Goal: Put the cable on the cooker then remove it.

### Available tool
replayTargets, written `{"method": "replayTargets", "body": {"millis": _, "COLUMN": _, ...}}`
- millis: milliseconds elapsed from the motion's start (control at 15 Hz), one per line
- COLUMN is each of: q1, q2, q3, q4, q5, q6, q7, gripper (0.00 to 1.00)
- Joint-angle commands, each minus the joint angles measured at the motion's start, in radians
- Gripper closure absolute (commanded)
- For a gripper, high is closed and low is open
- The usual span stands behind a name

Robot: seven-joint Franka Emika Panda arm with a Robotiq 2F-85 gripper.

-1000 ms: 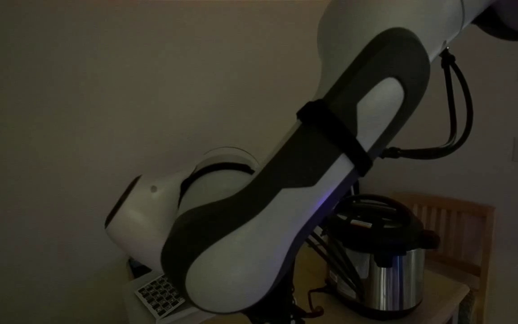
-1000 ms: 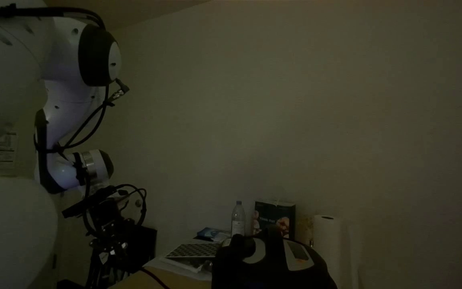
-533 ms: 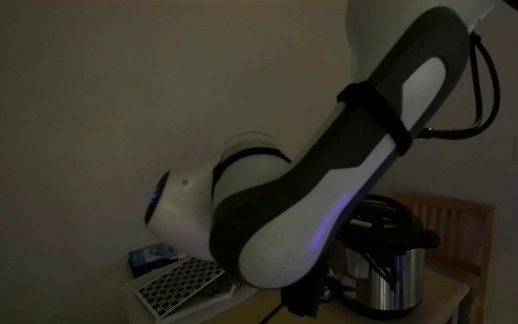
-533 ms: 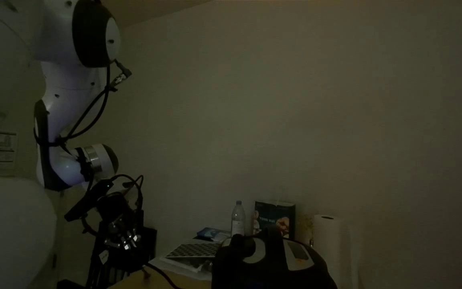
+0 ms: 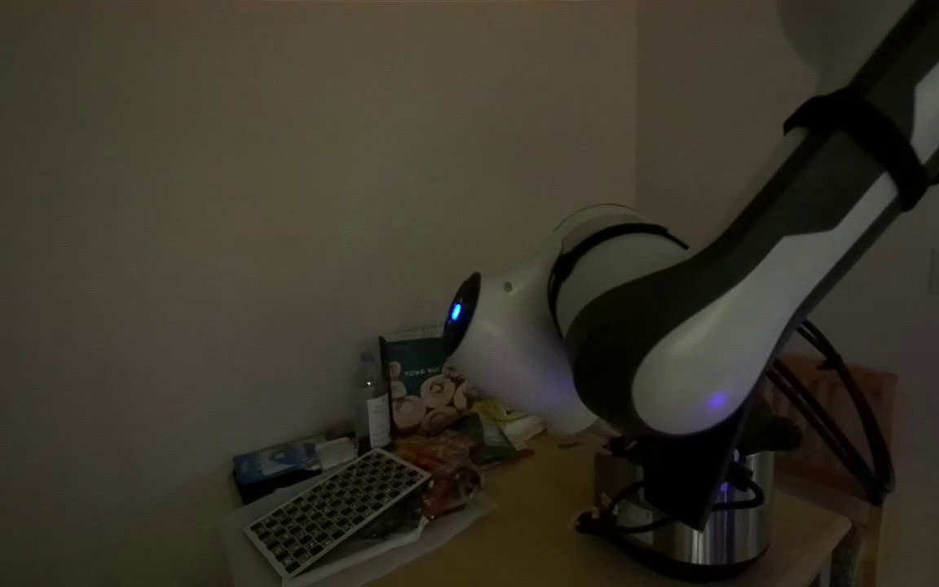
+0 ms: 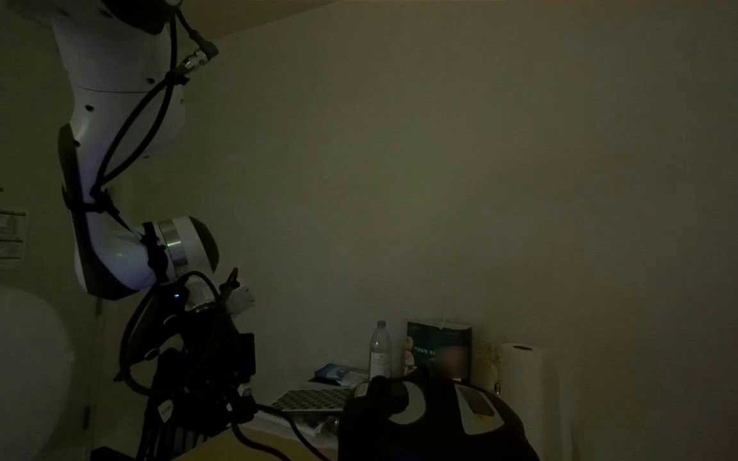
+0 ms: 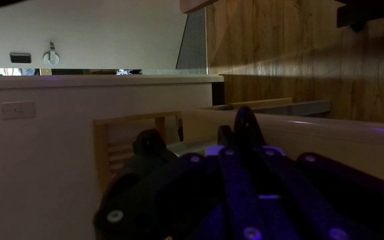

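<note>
Dim wall (image 5: 192,204) backs the desk (image 5: 531,538), and the pincer (image 7: 245,125), tips together, seems clamped on the cable (image 6: 290,420), likely light and limp, best pinched mid-length

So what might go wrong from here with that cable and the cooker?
The cable, apparently held by the claw, might slip out. Laid on the pressure cooker's rounded lid, it could slide off. In the wrist view the pressure cooker shows beside the claw, so turning might bump it.
</note>
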Motion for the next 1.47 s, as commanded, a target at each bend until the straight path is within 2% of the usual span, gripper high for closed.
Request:
{"method": "replayTargets", "body": {"millis": 0, "q1": -0.047, "q2": -0.006, "q3": 0.051, "q4": -0.003, "q5": 0.000, "q6": -0.003, "q7": 0.003, "gripper": 0.98}}
{"method": "replayTargets", "body": {"millis": 67, "q1": -0.048, "q2": -0.002, "q3": 0.056, "q4": 0.012, "q5": -0.023, "q6": -0.040, "q7": 0.034, "gripper": 0.98}}
{"method": "replayTargets", "body": {"millis": 133, "q1": -0.055, "q2": -0.034, "q3": 0.057, "q4": 0.014, "q5": -0.073, "q6": -0.083, "q7": 0.096, "gripper": 0.98}}
{"method": "replayTargets", "body": {"millis": 267, "q1": -0.084, "q2": -0.122, "q3": 0.050, "q4": -0.014, "q5": -0.145, "q6": -0.104, "q7": 0.124, "gripper": 0.98}}
{"method": "replayTargets", "body": {"millis": 400, "q1": -0.124, "q2": -0.217, "q3": 0.039, "q4": -0.047, "q5": -0.219, "q6": -0.112, "q7": 0.141, "gripper": 0.98}}
{"method": "replayTargets", "body": {"millis": 600, "q1": -0.193, "q2": -0.334, "q3": 0.017, "q4": -0.094, "q5": -0.318, "q6": -0.063, "q7": 0.122, "gripper": 0.98}}
{"method": "replayTargets", "body": {"millis": 667, "q1": -0.181, "q2": -0.191, "q3": 0.040, "q4": -0.002, "q5": -0.260, "q6": -0.039, "q7": 0.133, "gripper": 0.91}}
{"method": "replayTargets", "body": {"millis": 933, "q1": -0.209, "q2": -0.276, "q3": 0.028, "q4": -0.061, "q5": -0.274, "q6": -0.019, "q7": 0.132, "gripper": 0.91}}
{"method": "replayTargets", "body": {"millis": 1000, "q1": -0.215, "q2": -0.267, "q3": 0.030, "q4": -0.057, "q5": -0.285, "q6": -0.030, "q7": 0.160, "gripper": 0.98}}
{"method": "replayTargets", "body": {"millis": 1133, "q1": -0.230, "q2": -0.244, "q3": 0.043, "q4": -0.044, "q5": -0.341, "q6": -0.066, "q7": 0.293, "gripper": 0.98}}
{"method": "replayTargets", "body": {"millis": 1400, "q1": -0.238, "q2": -0.193, "q3": 0.047, "q4": 0.018, "q5": -0.434, "q6": -0.097, "q7": 0.449, "gripper": 0.98}}
